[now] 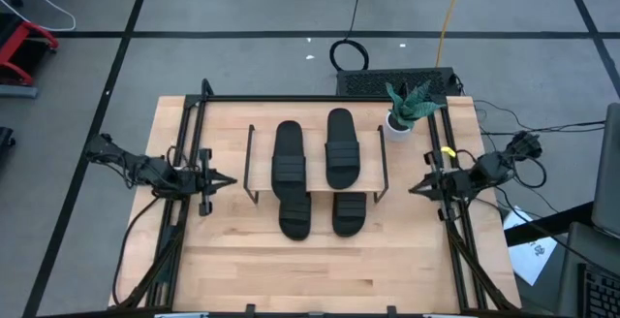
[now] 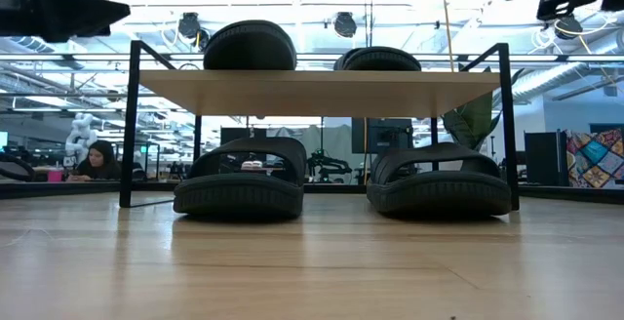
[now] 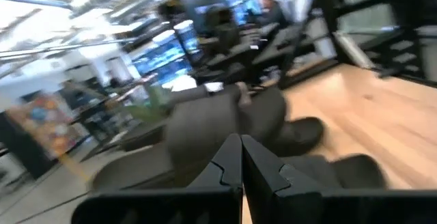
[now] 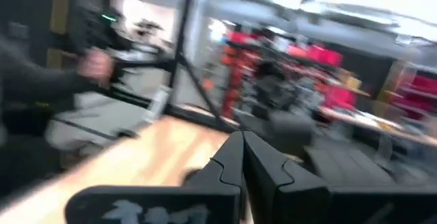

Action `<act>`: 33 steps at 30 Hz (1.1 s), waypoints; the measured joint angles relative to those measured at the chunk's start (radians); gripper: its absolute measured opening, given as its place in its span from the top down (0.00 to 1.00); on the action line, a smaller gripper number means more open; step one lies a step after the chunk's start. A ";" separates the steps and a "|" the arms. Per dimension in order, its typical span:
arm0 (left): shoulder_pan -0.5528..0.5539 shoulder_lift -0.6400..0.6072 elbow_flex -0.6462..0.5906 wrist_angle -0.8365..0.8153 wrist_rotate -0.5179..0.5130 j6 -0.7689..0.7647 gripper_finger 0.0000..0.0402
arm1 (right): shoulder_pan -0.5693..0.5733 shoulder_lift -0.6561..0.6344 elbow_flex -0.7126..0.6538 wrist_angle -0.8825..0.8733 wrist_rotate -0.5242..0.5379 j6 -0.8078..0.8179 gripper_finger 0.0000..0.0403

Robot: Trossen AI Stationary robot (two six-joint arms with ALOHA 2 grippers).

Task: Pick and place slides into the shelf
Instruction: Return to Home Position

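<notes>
Slides (image 2: 239,179) under shelf (image 2: 312,91) (two atop)

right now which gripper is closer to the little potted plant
Right. The right gripper hangs close by the potted plant; the left gripper is beyond the shelf, on its other side.

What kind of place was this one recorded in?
Likely a robotics lab in an open-plan workspace: left gripper and right gripper parked at either side of a black-framed light wood table, loose cables on the grey floor, a seated person at desks behind.
</notes>
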 joint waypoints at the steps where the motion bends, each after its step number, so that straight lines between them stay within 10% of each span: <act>1: 0.012 0.000 -0.007 -0.003 0.040 0.001 1.00 | -0.011 0.000 -0.004 0.004 0.025 -0.002 1.00; 15: 0.396 0.000 -0.026 -0.005 0.251 -0.084 1.00 | -0.335 0.000 -0.013 -0.003 0.072 0.106 1.00; 22: 0.609 0.000 -0.027 -0.098 0.496 -0.259 1.00 | -0.446 0.000 -0.013 -0.034 -0.216 0.190 1.00; 33: 0.632 -0.001 -0.027 -0.064 0.600 -0.309 1.00 | -0.450 0.000 -0.022 -0.015 -0.222 0.250 1.00</act>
